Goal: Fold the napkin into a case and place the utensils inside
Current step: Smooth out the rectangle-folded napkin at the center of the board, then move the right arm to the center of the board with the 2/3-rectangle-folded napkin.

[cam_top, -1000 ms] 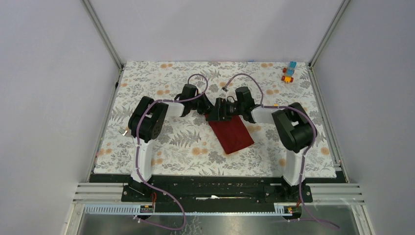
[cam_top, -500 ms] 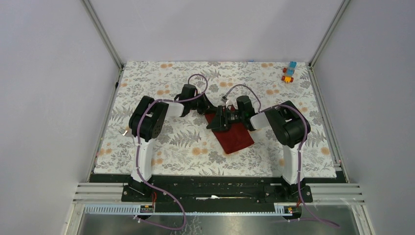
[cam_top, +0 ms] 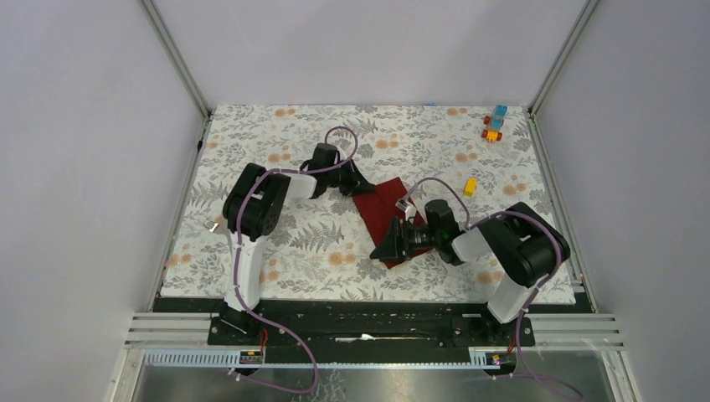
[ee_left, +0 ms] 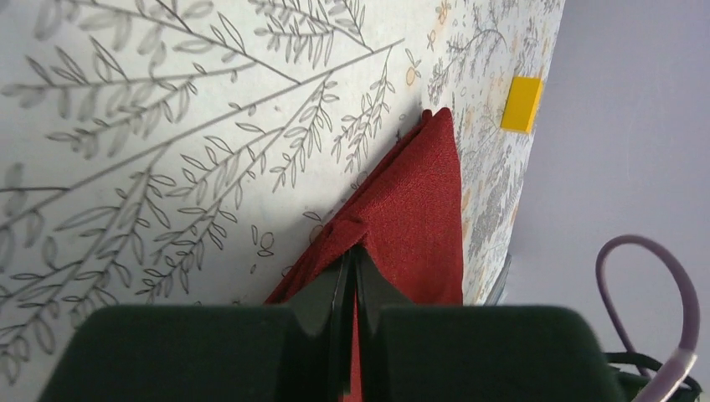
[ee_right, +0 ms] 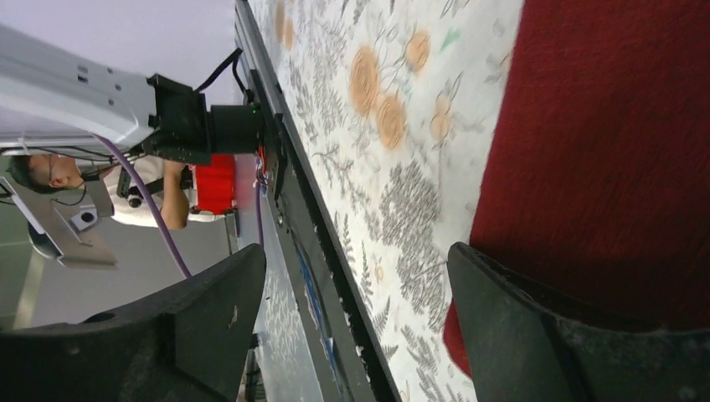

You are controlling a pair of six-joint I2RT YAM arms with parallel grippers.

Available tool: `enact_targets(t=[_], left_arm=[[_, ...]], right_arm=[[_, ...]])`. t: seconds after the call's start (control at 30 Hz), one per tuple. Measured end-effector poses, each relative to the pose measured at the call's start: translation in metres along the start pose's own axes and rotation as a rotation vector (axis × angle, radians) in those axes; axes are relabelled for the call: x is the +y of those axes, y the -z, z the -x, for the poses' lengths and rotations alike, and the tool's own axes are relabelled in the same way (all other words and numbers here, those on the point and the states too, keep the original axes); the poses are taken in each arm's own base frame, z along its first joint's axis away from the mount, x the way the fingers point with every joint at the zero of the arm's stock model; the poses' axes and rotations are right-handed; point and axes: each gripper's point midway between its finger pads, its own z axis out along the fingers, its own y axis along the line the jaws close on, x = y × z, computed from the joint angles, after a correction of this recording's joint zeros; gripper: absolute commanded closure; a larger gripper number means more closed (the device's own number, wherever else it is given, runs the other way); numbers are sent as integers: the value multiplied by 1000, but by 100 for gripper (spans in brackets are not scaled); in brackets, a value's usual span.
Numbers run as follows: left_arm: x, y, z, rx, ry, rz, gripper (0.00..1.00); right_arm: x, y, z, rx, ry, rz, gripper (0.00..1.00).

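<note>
The dark red napkin (cam_top: pixel 381 208) lies folded on the patterned mat at mid-table, running from far left to near right. My left gripper (cam_top: pixel 357 188) is shut on a raised fold at its far end, as the left wrist view (ee_left: pixel 353 251) shows, with the cloth (ee_left: pixel 419 201) stretching away from the closed jaws. My right gripper (cam_top: pixel 383 241) is open at the napkin's near end. In the right wrist view (ee_right: pixel 360 289) one finger (ee_right: pixel 536 327) rests over the cloth's edge (ee_right: pixel 611 151) and the other shows against the space past the table's edge. The fork and knife do not show clearly.
A yellow block (cam_top: pixel 470 186) lies right of the napkin and shows in the left wrist view (ee_left: pixel 522 104). Orange and blue blocks (cam_top: pixel 494 124) sit at the far right corner. A small silvery thing (cam_top: pixel 214 224) lies left of the left arm. Frame posts edge the mat.
My right gripper has moved from beside the left gripper at the napkin's far end down to its near end. The left gripper has stayed put on the cloth.
</note>
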Motion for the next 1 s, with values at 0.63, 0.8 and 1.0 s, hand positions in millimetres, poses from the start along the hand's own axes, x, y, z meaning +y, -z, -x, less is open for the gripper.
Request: enact_targets(t=[0.63,0.8,1.0], left_arm=[[-34,20,-9,77,-57,38,30],[-75,61,-9,77,-131,39,25],[-135,126,-12,-4,-269,-29,25]], right_arm=[[13,84,110,-303,52,-347,31],[-45,73,103,-237,-37,-502,53],[-60,36,71,-199,-77,-563,57]])
